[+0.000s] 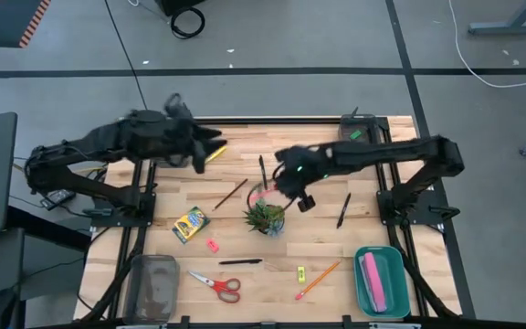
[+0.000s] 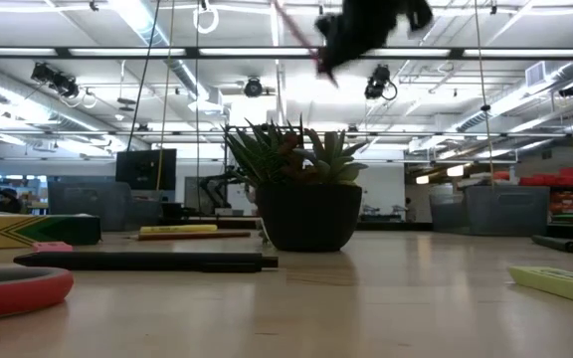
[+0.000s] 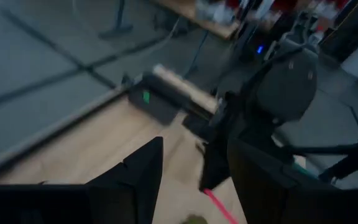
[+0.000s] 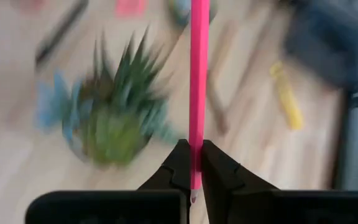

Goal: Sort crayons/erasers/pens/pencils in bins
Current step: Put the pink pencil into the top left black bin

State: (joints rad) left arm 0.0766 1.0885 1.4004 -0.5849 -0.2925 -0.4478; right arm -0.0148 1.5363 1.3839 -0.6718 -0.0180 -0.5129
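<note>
We saw the right gripper (image 4: 192, 163) with its fingers clamped on a pink pencil (image 4: 198, 74), gripped near one end so that its long axis ran straight out ahead of the fingers. In the high view that gripper (image 1: 289, 187) hung over the middle of the bench (image 1: 373, 215), just beside the potted plant (image 1: 265, 217), and the pencil showed as a faint pink line by the plant. We judged the coming move to be a handover to the left gripper; the teal bin (image 1: 381, 281) at the near right corner, well apart from the fingers and on the right arm's own side, already held a pink thing we could not name. The translucent grey bin (image 1: 152, 286) at the near left corner looked empty. A dark bin (image 1: 358, 131) at the far right corner held a green eraser (image 1: 356, 135). The left gripper (image 1: 201, 146) hovered over the far left of the bench near a yellow pencil (image 1: 215, 153), its fingers (image 3: 143, 174) apart with nothing between them
</note>
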